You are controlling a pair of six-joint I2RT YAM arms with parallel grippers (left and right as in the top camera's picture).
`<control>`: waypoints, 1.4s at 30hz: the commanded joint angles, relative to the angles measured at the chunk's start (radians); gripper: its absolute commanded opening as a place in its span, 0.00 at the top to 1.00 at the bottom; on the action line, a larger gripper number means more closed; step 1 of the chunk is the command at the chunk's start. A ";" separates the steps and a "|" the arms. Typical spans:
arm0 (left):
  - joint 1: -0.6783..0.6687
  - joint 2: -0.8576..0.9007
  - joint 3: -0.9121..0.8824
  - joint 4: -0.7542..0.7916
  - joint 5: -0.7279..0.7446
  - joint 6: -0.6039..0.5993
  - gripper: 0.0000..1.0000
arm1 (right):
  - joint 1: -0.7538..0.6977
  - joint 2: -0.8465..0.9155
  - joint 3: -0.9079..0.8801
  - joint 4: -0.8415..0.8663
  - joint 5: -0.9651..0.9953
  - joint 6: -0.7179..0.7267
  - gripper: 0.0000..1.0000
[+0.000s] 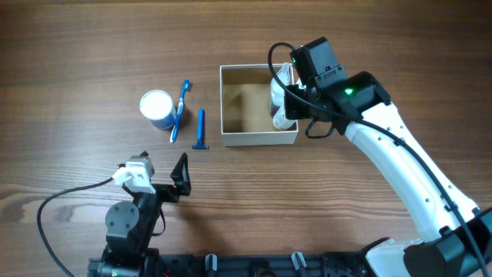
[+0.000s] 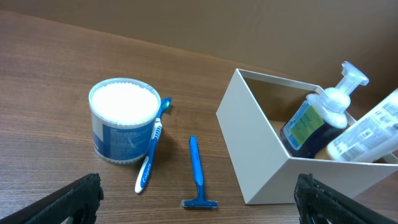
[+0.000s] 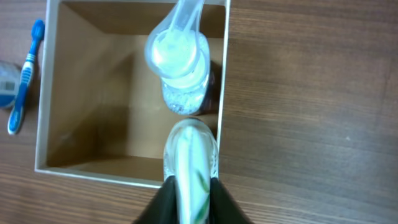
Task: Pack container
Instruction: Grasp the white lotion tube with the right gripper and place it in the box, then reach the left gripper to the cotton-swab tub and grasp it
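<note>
The container (image 1: pixel 258 138), a square white box with a brown inside, stands right of centre. A dark pump bottle (image 3: pixel 180 59) with a white pump stands in its right side and also shows in the left wrist view (image 2: pixel 314 118). My right gripper (image 3: pixel 189 190) is shut on a white tube with green print (image 3: pixel 189 162), held over the container's right front rim (image 3: pixel 134 180). From overhead the right gripper (image 1: pixel 288 98) sits above that corner. My left gripper (image 1: pixel 163 181) is open and empty, low near the front edge, well clear of the container.
Left of the container lie a blue razor (image 1: pixel 201 129), a blue toothbrush (image 1: pixel 180 109) and a round blue jar with a white lid (image 1: pixel 157 108). In the left wrist view the razor (image 2: pixel 197 171) lies straight ahead between the open fingers (image 2: pixel 199 196).
</note>
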 commanded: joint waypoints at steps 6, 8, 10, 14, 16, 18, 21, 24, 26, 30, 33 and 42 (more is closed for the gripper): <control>0.009 -0.005 -0.005 0.002 0.012 0.016 0.00 | 0.000 -0.026 0.011 0.010 0.018 0.004 0.44; 0.009 -0.005 -0.005 0.002 0.012 0.016 0.00 | -0.009 -0.062 0.011 0.007 0.058 0.004 0.37; 0.009 -0.005 -0.005 0.002 0.012 0.016 0.00 | -0.035 -0.130 0.011 0.005 0.113 0.006 0.29; 0.009 -0.005 -0.005 0.002 0.012 0.016 0.00 | -0.183 -0.308 0.011 0.005 0.099 0.060 0.18; 0.009 -0.005 -0.005 0.002 0.012 0.016 0.00 | -0.270 -0.370 0.011 0.007 0.057 0.061 0.14; 0.009 -0.005 -0.005 0.002 0.012 0.016 0.00 | -0.365 -0.422 0.011 0.006 -0.001 0.077 0.04; 0.009 -0.005 -0.005 0.002 0.012 0.016 0.00 | -0.462 -0.452 0.011 -0.002 -0.048 0.090 0.00; 0.009 -0.005 -0.005 0.003 0.012 0.016 0.00 | -0.481 -0.441 0.011 -0.010 -0.048 0.094 0.00; 0.009 -0.005 -0.005 0.003 0.012 0.016 0.00 | -0.481 -0.422 0.011 -0.028 -0.048 0.107 0.00; 0.009 0.000 -0.005 -0.001 0.012 0.015 0.00 | -0.481 -0.371 0.011 -0.078 -0.048 0.106 0.00; 0.009 0.049 0.002 -0.005 0.019 -0.015 0.00 | -0.481 -0.331 0.011 -0.078 -0.048 0.105 0.00; 0.009 0.325 0.460 -0.231 -0.057 -0.048 0.00 | -0.481 -0.227 0.011 -0.159 -0.048 0.105 0.00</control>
